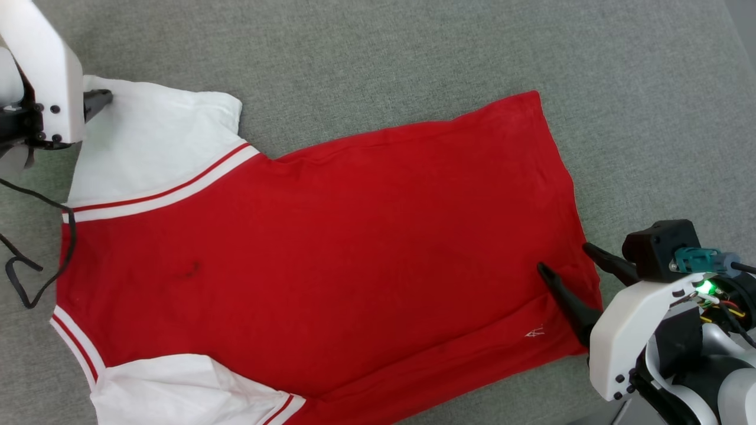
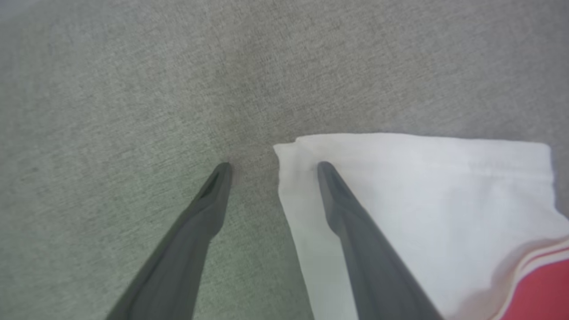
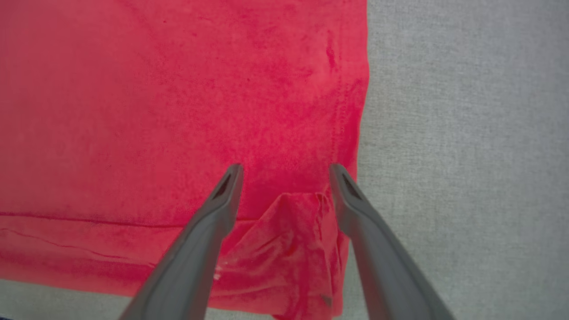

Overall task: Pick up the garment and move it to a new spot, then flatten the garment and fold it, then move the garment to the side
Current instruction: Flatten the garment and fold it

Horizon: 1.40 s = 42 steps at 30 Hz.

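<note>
The garment (image 1: pixel 331 236) lies spread on the grey surface with its plain red back up, white sleeves at the left and hem at the right. My left gripper (image 2: pixel 274 166) is open at the far sleeve's (image 2: pixel 422 191) outer corner, one finger over the white cloth and the other over bare surface; one dark fingertip (image 1: pixel 100 99) shows by that sleeve. My right gripper (image 1: pixel 563 256) is open over the near hem corner. In the right wrist view the right gripper (image 3: pixel 285 167) straddles a small rumpled fold (image 3: pixel 289 240) of red cloth, which its fingers do not pinch.
A grey fabric surface (image 1: pixel 413 53) stretches around the shirt, with bare room above and to the right. A black cable (image 1: pixel 35 248) loops off my left arm at the left edge, beside the shirt's collar end.
</note>
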Available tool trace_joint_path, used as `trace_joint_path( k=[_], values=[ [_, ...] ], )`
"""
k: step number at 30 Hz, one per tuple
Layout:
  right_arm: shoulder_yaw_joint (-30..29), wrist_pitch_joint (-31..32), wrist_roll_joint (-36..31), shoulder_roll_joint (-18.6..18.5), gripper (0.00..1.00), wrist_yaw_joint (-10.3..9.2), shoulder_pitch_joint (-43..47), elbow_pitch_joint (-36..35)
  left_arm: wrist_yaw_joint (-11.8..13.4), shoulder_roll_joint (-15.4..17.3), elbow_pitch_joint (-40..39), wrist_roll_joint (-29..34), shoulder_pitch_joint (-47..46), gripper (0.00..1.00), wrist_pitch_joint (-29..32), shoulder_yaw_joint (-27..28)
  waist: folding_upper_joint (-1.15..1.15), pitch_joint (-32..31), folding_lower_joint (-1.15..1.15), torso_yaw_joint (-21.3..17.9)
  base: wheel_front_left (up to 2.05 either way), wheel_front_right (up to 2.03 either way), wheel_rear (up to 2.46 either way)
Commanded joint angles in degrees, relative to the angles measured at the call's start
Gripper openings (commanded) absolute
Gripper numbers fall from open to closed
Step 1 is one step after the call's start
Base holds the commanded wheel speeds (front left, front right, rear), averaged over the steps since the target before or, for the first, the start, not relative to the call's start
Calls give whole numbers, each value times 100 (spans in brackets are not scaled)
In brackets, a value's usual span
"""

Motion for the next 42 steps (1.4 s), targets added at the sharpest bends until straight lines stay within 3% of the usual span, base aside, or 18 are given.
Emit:
trace_joint_path(
  k=[1, 7, 9, 10, 20, 27, 33, 42],
  values=[
    [1, -48, 17, 8, 100, -5, -83, 6, -30, -37, 72, -18, -97, 100, -37, 0, 0, 41, -1, -15, 0, 0, 0],
    [-11, -58, -35, 6, 100, -5, -83, 26, -157, -255, 289, -224, 89, 100, -50, -35, 0, 129, -1, -10, 0, 0, 0],
    [-25, -50, -55, 6, 100, -5, -77, 38, -218, -377, 346, -344, 196, 39, -18, -50, 0, 129, -1, 14, 0, 0, 0],
    [-35, -40, -56, 4, 100, -5, -86, 49, -231, -430, 373, -395, 230, 0, -51, -46, 0, 119, -1, 27, 0, 0, 0],
    [-262, 181, 17, -206, 100, -5, -251, 36, -341, -581, 510, -296, 213, 0, -927, -1, 0, -312, -1, 293, 0, 0, 0],
    [-617, 556, 316, -532, 100, -5, -632, 204, -455, -709, 132, -254, 216, 0, -1463, -176, 0, -578, -1, 655, 0, 0, 0],
    [-860, 950, 601, -840, 100, -5, -1193, 662, -482, -777, -459, -239, 288, 0, -1775, -396, 0, -581, -1, 1024, 0, 0, 0],
    [-873, 1362, 651, -1138, 100, -5, -2217, 1921, -491, -653, -1461, -205, 438, 0, -1907, -678, 0, -407, -1, 1424, 0, 0, 0]
  ],
)
